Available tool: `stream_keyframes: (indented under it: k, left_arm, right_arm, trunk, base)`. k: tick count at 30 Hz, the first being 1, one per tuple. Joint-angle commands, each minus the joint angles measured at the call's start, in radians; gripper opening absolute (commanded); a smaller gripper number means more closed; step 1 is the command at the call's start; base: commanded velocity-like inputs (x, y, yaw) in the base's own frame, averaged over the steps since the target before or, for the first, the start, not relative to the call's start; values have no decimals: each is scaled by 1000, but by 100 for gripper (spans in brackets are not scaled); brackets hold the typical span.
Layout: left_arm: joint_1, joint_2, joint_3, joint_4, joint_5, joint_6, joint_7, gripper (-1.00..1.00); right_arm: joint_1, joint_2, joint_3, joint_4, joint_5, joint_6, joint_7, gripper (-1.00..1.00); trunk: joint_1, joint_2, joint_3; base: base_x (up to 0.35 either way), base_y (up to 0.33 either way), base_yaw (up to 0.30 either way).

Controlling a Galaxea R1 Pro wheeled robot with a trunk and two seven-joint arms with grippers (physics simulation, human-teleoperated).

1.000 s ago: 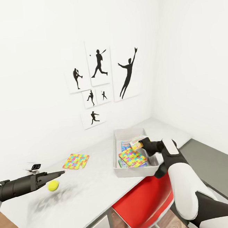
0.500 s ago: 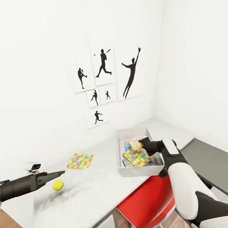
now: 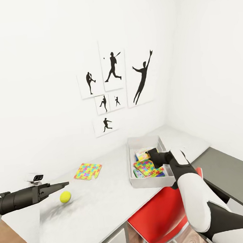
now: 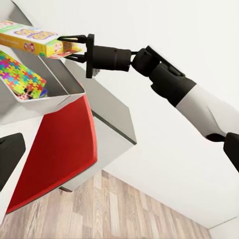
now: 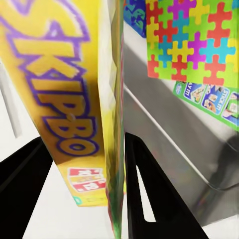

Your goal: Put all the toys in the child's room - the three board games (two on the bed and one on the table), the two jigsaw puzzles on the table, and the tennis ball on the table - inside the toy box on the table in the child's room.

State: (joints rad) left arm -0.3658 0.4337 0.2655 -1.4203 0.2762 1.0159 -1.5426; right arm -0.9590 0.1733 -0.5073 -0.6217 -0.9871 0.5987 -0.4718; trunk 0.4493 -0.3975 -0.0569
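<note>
Toy box (image 3: 136, 181) held one puzzle (image 3: 146, 167); right gripper (image 3: 150, 154) clamped Skip-Bo box (image 3: 142, 153) over it. Ball (image 3: 65, 196), second puzzle (image 3: 88, 170) remained on table (image 3: 103, 201); left gripper (image 3: 64, 184) open and empty.

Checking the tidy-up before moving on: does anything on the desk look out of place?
Yes: one jigsaw puzzle and the tennis ball lie loose on the table, outside the toy box. The right gripper holds the Skip-Bo box over it.

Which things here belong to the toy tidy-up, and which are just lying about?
Job:
SKIP BO box, gripped by right claw
toy box
jigsaw puzzle on the table
jigsaw puzzle in the box
tennis ball

Lying about:
red chair
silhouette prints
</note>
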Motion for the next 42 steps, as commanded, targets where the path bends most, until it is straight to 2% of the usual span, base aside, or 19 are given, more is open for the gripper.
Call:
stream_keyframes:
  k: [1, 14, 25, 41, 42]
  left_arm:
    - [-1, 0, 0, 0, 0, 10, -4, 100]
    - [-1, 3, 1, 12, 1, 15, -6, 100]
    - [-1, 3, 1, 12, 1, 18, -8, 100]
    - [-1, 5, 1, 12, 1, 18, -8, 100]
    - [-1, 5, 1, 12, 1, 18, -9, 100]
  right_arm:
    - [-2, 1, -5, 1, -13, -4, -10, -100]
    - [-1, 1, -5, 5, -13, -35, -10, -100]
    - [-1, 1, -5, 5, -13, -36, -10, -100]
    - [-1, 1, -5, 5, -13, -36, -10, -100]
    - [-1, 1, -5, 5, -13, -36, -10, 100]
  trunk:
    - [1, -2, -2]
    - [1, -2, -2]
    - [35, -65, -31]
    - [35, -65, -31]
    - [35, -65, -31]
  base:
    - [0, 2, 0]
    - [0, 0, 0]
    - [0, 0, 0]
    - [0, 0, 0]
    - [0, 0, 0]
